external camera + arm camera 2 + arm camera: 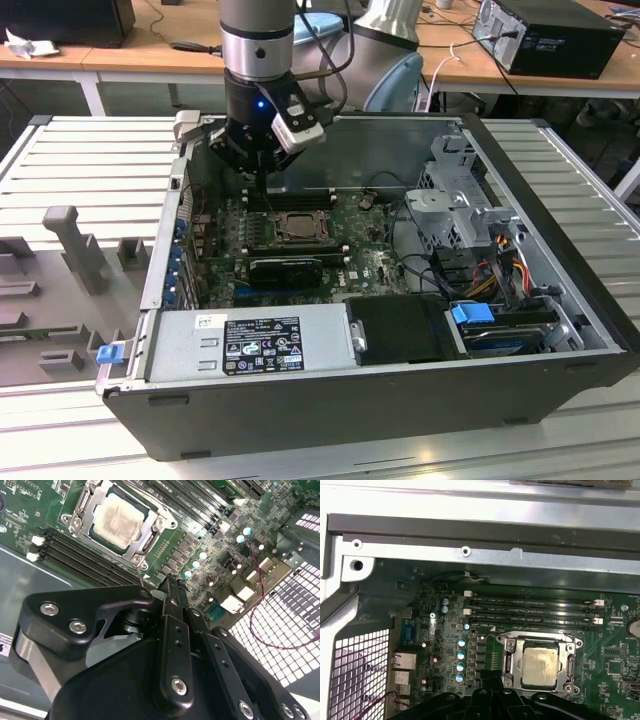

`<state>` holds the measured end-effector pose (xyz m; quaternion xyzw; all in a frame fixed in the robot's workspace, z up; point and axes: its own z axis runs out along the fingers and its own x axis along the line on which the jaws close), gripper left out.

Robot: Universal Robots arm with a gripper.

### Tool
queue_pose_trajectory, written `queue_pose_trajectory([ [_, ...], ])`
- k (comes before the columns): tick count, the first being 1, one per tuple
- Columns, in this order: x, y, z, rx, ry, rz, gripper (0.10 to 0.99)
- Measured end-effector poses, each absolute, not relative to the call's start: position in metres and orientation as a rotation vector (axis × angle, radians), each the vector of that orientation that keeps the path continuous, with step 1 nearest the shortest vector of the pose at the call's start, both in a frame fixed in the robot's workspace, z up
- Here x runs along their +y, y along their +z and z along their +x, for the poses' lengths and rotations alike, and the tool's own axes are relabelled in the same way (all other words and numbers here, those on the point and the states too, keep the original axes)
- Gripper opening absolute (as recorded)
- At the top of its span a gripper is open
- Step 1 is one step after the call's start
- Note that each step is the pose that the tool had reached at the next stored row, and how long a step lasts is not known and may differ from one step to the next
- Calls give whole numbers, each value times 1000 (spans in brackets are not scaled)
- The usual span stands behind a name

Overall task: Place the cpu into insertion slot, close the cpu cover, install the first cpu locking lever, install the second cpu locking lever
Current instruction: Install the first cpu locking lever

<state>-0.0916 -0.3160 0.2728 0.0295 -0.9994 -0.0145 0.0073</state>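
Low in the open computer case (560,330), upper middle of the exterior view and a little toward the exterior view's left: the gripper (262,182), pointing down at the green circuit board (375,250). Closed in both wrist views (169,582) (487,679), finger against finger (172,612), with no gap at the tips and nothing seen clamped there. Hovering over the board edge just beside the socket, not over its centre. Cannot tell whether the tips touch the board.

Near the middle of the exterior view, on the board: the insertion slot (270,232), with the cpu (297,227) already seated in it. Pale beige-silver face plain in both wrist views (119,519) (540,662), lying flat and square in the frame. Down over it, the cpu cover (85,517) (568,662), the silvery frame ringing the chip and the face showing through the cut-out.

Rising from the socket corner nearest the gripper: a thin metal rod (139,575), tilted, its upper end just beside the gripper's black body; contact not clear. Alongside the socket, long black memory slots (532,607).
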Motion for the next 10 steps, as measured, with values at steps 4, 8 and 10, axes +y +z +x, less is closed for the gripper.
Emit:
queue_pose_trajectory([
  [4,-316,267,-92,-3125,-45,92,106],
  [8,-316,265,-92,-3125,-45,92,106],
  [10,-316,265,-92,-3125,-45,92,106],
])
